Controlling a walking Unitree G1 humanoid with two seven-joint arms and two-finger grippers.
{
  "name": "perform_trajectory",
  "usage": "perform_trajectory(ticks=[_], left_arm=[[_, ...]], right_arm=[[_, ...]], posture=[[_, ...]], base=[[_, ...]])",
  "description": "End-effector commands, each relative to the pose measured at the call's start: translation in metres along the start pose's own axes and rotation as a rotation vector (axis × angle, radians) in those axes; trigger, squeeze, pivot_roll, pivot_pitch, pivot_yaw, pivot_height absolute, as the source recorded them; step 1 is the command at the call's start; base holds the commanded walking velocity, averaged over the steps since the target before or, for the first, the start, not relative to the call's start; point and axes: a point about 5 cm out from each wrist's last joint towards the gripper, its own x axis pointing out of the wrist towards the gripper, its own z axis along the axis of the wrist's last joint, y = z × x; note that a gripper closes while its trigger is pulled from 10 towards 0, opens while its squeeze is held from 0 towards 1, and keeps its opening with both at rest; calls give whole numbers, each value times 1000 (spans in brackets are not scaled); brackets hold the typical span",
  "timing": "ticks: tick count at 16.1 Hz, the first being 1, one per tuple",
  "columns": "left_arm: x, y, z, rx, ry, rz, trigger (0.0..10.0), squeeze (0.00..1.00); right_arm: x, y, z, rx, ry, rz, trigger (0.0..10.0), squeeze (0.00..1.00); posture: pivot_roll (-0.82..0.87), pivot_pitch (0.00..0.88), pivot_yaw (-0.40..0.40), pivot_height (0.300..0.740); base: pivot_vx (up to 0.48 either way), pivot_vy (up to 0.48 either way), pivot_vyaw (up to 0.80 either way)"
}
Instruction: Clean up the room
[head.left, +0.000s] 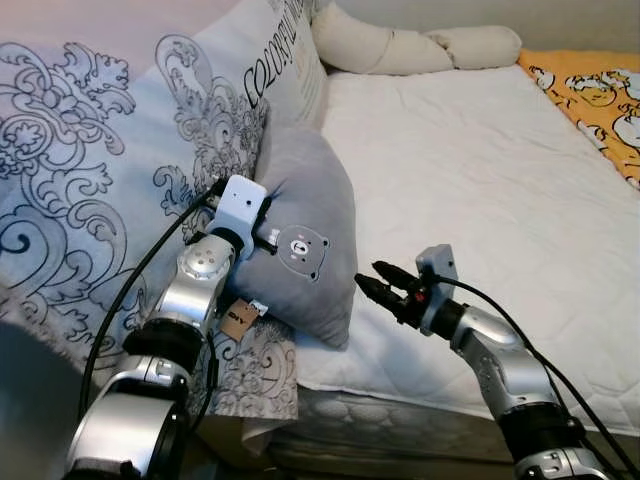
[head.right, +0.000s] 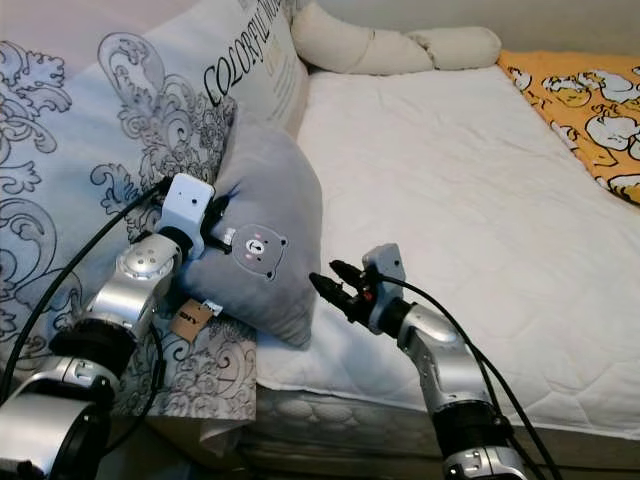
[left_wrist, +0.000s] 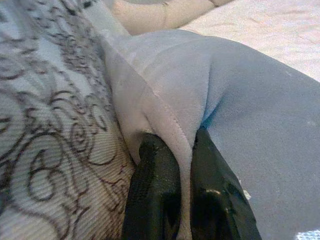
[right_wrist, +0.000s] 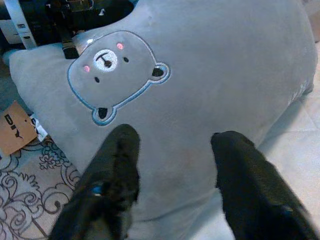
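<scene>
On the far left, one large patterned pillow (head.left: 90, 170) with grey scrollwork leans upright along the bed's edge. Against it rests one grey cushion (head.left: 310, 240) bearing a single bear face (head.left: 299, 252), with a brown tag (head.left: 238, 318) hanging below. The left gripper (left_wrist: 182, 187) is clamped on this cushion's seam, its two black fingers (left_wrist: 152, 195) pinching the fabric. The right gripper (right_wrist: 172, 170) hangs just beside the cushion's lower corner, fingers spread apart, touching nothing. Beyond stretches one white mattress (head.left: 480, 190); two cream pillows (head.left: 385, 48) lie at its head, and one orange blanket (head.left: 600, 100) at the right.
</scene>
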Motion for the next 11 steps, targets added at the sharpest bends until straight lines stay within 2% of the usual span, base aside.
perform_trajectory(ticks=[1, 2, 3, 6, 7, 8, 10, 11], left_arm=[[2, 8, 11, 6, -47, -4, 10000, 0], [3, 8, 12, 15, -49, -23, 10000, 0], [3, 9, 16, 47, -70, -44, 10000, 1000], [4, 13, 28, 38, -138, -37, 10000, 1000], [3, 14, 33, -56, -176, -41, 10000, 1000], [3, 13, 34, -95, -182, -45, 10000, 1000], [2, 1, 40, -228, -233, -95, 10000, 1000], [1, -4, 41, -241, -244, -104, 10000, 1000]], right_arm=[[2, 2, 4, -5, -8, 18, 10000, 1000], [2, 2, 6, -8, -9, 20, 10000, 1000], [3, 1, 9, -22, -13, 11, 10000, 1000], [3, -3, 13, -46, -13, -3, 10000, 1000], [2, -5, 14, -42, -20, -14, 10000, 1000], [2, -6, 14, -38, -25, -18, 10000, 1000], [4, -8, 19, -35, -59, -51, 10000, 1000], [6, -8, 20, -38, -64, -57, 10000, 1000]], posture=[[-67, 0, 97, 740], [-71, 0, 98, 740], [-71, 0, 97, 740], [-69, 0, 97, 740], [-66, 0, 97, 740], [-66, 0, 98, 740], [-64, 0, 102, 740], [-64, 0, 102, 740]], base=[[0, 0, 0], [0, 0, 0], [0, 0, 0], [0, 0, 0], [0, 0, 0], [0, 0, 0], [0, 0, 0], [0, 0, 0]])
